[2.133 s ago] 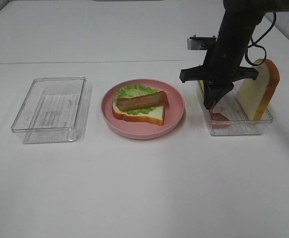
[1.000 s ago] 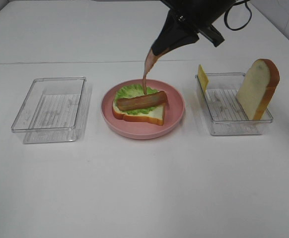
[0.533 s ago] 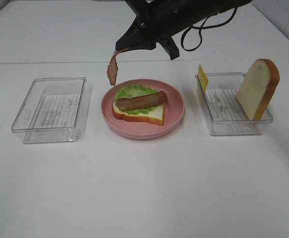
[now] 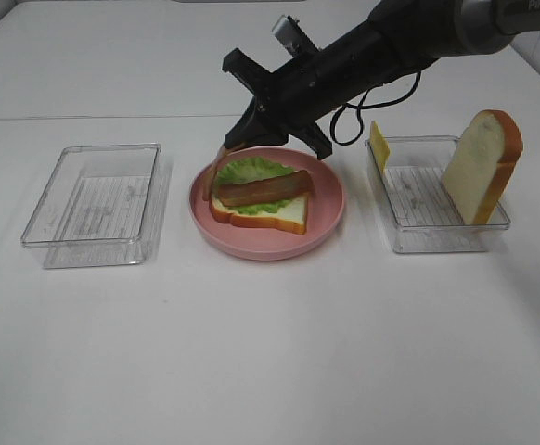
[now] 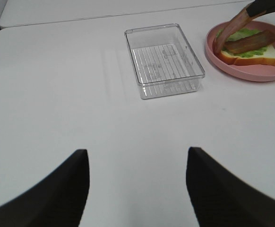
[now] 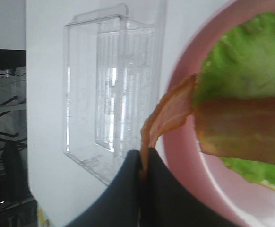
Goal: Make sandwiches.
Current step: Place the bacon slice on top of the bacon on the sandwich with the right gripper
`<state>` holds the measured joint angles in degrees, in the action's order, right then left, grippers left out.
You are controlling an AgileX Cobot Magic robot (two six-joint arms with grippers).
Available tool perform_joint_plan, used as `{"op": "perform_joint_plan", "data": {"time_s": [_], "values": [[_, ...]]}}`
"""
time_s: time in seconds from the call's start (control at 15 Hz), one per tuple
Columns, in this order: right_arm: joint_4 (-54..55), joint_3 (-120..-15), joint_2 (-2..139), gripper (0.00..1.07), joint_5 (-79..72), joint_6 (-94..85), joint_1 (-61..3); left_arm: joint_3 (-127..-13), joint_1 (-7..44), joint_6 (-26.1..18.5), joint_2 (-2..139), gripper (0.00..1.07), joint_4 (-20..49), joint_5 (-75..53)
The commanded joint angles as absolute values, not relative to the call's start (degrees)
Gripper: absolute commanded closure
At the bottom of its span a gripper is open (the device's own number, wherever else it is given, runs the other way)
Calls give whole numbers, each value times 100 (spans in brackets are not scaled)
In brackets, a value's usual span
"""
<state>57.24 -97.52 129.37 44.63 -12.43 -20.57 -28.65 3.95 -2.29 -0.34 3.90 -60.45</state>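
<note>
Tabletop (image 4: 270,352): white, carrying everything.
Left tray (image 4: 89,148): transparent, left of the plate.
Right tray (image 4: 437,236): transparent, holding an upright bread slice (image 4: 483,167) and a cheese slice (image 4: 379,144) at its far corner.
Pink plate (image 4: 326,218): between the trays.
Sandwich (image 4: 284,215): on the plate; bread, lettuce, one bacon strip across the top.
Left fingers (image 5: 52,194): spread, holding nothing, well apart from the plate.
Right fingers (image 6: 123,194): pressed together, pinching a second bacon strip (image 6: 168,118).
Second bacon strip: hanging, its lower end at the lettuce's edge.

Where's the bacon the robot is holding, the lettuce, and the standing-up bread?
held bacon strip (image 6: 170,116), right wrist view, middle of strip
lettuce leaf (image 4: 251,170), exterior high view, upper frilly part
upright bread slice (image 4: 474,171), exterior high view, white face
</note>
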Motion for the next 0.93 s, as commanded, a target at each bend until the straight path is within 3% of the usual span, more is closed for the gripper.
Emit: {"op": "perform_joint_plan", "data": {"time_s": [0.07,0.2,0.33,0.4,0.47,0.6,0.67,0.93], "values": [[4727,-9780,12834,106,4440,-682,-1982,-2853,384,-206,-149,49,407,-5987],[4395,-9780,12823,103,4458,-498,-1988,-2853,384,-206,-149,49,407,-5987],[3839,-9780,12817,93,4503,-212,-1988,-2853,384,-206,-149,49,407,-5987],[3696,-9780,12817,81,4521,-183,-1988,-2853,384,-206,-149,49,407,-5987],[3678,-9780,12817,76,4521,-189,-1988,-2853,384,-206,-149,49,407,-5987],[3661,-9780,12817,45,4555,-258,-1988,-2853,384,-206,-149,49,407,-5987],[3661,-9780,12800,36,4595,-344,-1988,-2853,384,-206,-149,49,407,-5987],[3547,-9780,12473,31,4864,-407,-1988,-2853,384,-206,-149,49,407,-5987]]}}
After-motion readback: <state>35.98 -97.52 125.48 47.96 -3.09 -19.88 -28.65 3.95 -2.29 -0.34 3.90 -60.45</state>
